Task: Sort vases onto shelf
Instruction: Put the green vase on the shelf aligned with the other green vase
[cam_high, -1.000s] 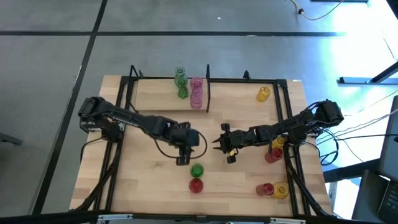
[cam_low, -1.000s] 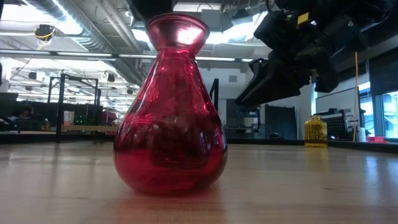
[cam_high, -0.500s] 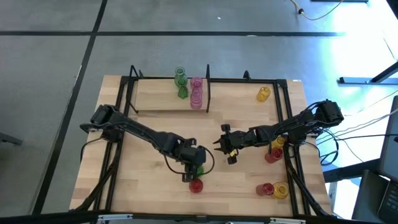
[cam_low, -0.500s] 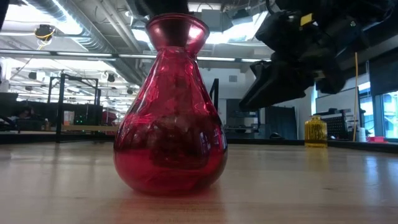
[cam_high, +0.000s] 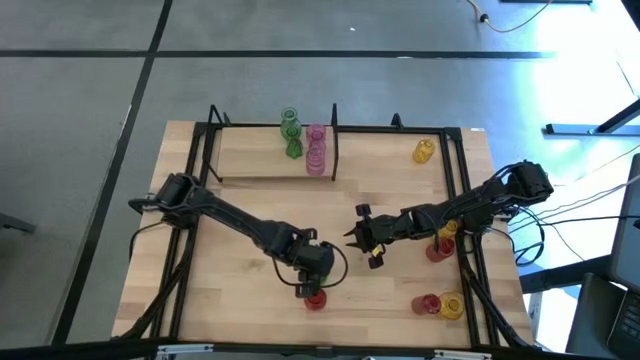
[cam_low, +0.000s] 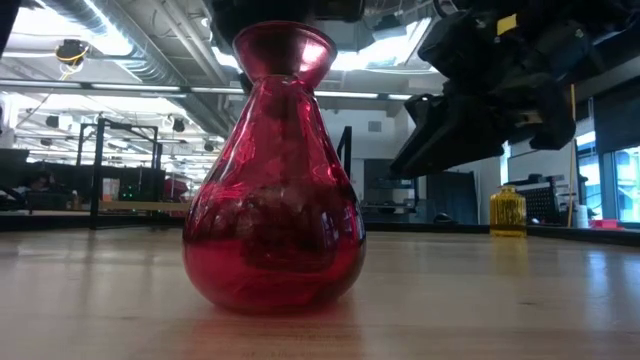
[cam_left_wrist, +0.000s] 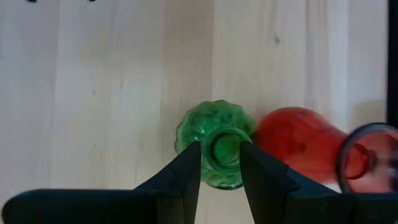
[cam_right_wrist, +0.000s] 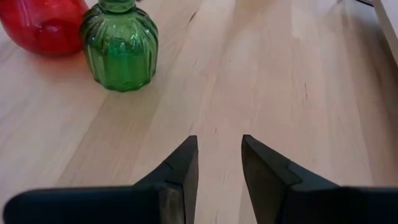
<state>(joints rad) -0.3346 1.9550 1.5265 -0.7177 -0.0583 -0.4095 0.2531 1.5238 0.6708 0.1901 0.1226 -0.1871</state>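
A ribbed green vase (cam_left_wrist: 211, 121) stands upright on the table with a red vase (cam_left_wrist: 292, 140) close beside it, near the table's front edge. My left gripper (cam_left_wrist: 221, 171) points steeply down over the green vase, open, with one finger on each side of its mouth. In the high view my left gripper (cam_high: 312, 270) hides most of the green vase, and the red vase (cam_high: 315, 298) shows just in front of it. My right gripper (cam_high: 358, 238) hovers open at mid-table with nothing between its fingers. On the shelf (cam_high: 250, 155) stand green vases (cam_high: 290, 135) and pink vases (cam_high: 316, 148). My left gripper comes at the green vase's mouth (cam_left_wrist: 222, 148) from above, with its two fingers on either side of it. Whether the fingers touch the glass I cannot tell. The vase stands upright on the table.
A yellow vase (cam_high: 423, 151) stands at the far right. More red and yellow vases stand by the right rods (cam_high: 440, 240) and at the near right (cam_high: 440, 304). The red vase (cam_low: 272, 190) fills the low view. Bare wood lies between the grippers and the shelf.
My left gripper has gone toward the table's near edge and down. It now stands over the green vase, which was clear of it a second ago. The vases have kept still.
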